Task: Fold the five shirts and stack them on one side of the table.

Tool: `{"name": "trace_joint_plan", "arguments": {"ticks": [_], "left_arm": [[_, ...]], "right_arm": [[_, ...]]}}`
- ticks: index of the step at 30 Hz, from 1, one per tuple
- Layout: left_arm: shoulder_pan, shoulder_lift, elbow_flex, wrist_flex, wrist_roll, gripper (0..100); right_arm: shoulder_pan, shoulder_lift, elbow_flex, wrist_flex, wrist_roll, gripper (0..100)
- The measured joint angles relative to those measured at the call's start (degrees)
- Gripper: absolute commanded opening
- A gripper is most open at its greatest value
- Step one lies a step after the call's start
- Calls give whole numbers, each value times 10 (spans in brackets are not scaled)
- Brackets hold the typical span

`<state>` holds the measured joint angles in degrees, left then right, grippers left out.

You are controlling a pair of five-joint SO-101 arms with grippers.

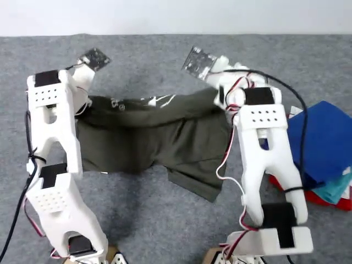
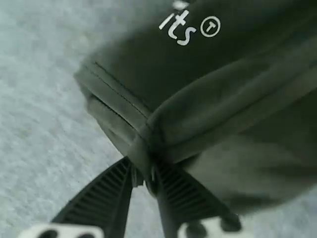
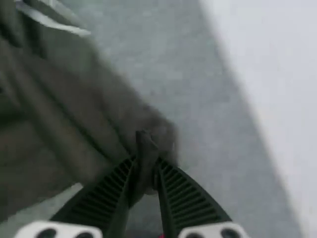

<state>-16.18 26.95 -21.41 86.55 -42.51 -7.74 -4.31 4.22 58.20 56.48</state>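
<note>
A dark olive shirt (image 1: 154,135) with white print lies stretched across the grey table between the two arms, partly folded over itself. My left gripper (image 2: 143,176) is shut on a folded edge of the olive shirt (image 2: 213,99) at its left end. My right gripper (image 3: 145,166) is shut on a pinched corner of the olive shirt (image 3: 59,114) at its right end, beside the white wall side of the table. In the high view the left arm (image 1: 55,126) stands over the shirt's left edge and the right arm (image 1: 264,137) over its right edge.
A pile of other shirts sits at the table's right edge: a blue one (image 1: 324,140) on top, teal (image 1: 335,190) and red (image 1: 341,202) below. Grey carpeted table (image 1: 148,220) lies bare in front of the olive shirt and behind it.
</note>
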Motion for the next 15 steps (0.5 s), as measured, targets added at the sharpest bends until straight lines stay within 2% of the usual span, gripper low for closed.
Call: {"name": "trace_joint_plan", "arguments": {"ticks": [6, 15], "left_arm": [[-16, 12, -1, 69, -51, 5], [-36, 37, -1, 122, -84, 6]], "right_arm": [[-17, -25, 0, 158, -33, 9], [-17, -25, 0, 266, -42, 9]]}}
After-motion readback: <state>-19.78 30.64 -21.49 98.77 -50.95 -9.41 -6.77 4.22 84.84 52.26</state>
